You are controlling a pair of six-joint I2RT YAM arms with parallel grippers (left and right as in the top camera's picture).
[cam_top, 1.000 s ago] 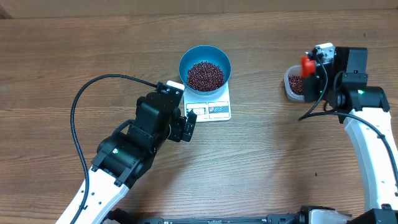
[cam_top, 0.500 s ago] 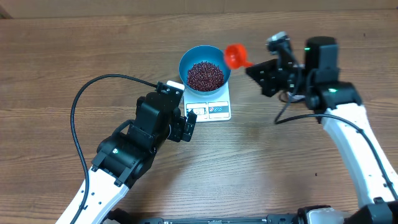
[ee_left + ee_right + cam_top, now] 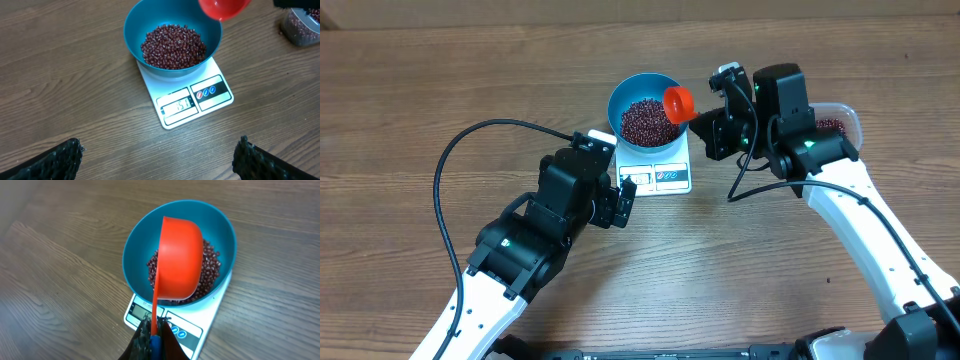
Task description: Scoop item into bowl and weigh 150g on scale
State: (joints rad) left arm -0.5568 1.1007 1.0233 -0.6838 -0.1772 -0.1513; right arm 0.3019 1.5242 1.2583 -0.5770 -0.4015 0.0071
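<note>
The only readable marking is on the scale [image 3: 220, 97]. Its LCD display [image 3: 178, 105], on the near left of the front panel, shows dark digits that appear to read 151; they are not sharp in the left wrist view. To the right of it sit three round button symbols [image 3: 205, 92], whose markings are too small to read. In the overhead and right wrist views the digits are illegible.

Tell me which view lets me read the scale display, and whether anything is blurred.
Left wrist view: the scale display is in focus, digits faint, apparently 151. Overhead view: it is too small to read. Right wrist view: the red scoop is sharp, but the right pincer on its handle is dark and soft.
</note>
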